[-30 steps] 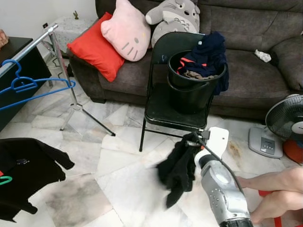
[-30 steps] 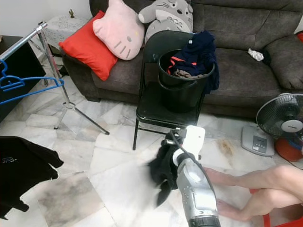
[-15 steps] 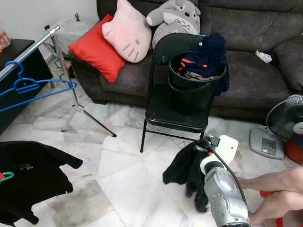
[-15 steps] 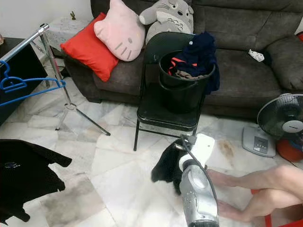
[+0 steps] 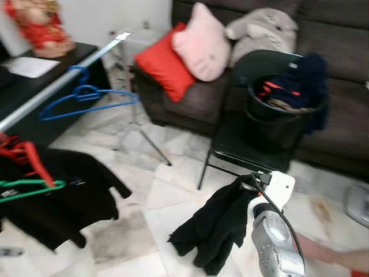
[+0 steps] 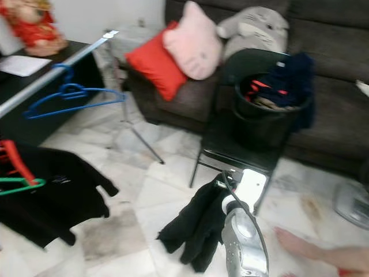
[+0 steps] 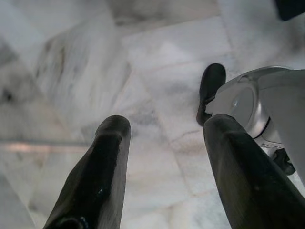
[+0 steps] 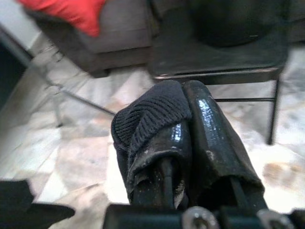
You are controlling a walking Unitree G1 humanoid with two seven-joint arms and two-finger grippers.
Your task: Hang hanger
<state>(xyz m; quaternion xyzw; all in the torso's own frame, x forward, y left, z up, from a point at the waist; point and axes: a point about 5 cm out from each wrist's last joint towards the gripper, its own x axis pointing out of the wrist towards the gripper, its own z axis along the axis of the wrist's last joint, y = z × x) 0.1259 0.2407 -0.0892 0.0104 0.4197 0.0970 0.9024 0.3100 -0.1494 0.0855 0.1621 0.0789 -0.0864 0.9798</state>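
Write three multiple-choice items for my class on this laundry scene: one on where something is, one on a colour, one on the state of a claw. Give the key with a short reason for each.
1. Where is the black bucket of clothes?
A. on the sofa
B. on the black folding chair
C. on the floor beside the rail

2. What colour is the empty hanger on the clothes rail?
A. blue
B. yellow
C. white

3. What is the state of the right claw?
A. open and empty
B. shut on a hanger
C. shut on the black garment

Key:
1 B, the bucket stands on the chair's seat in front of the sofa.
2 A, a blue hanger hangs on the metal rail with nothing on it.
3 C, the right wrist view shows black knit cloth pinched between the closed fingers, and the garment dangles from that claw above the floor.
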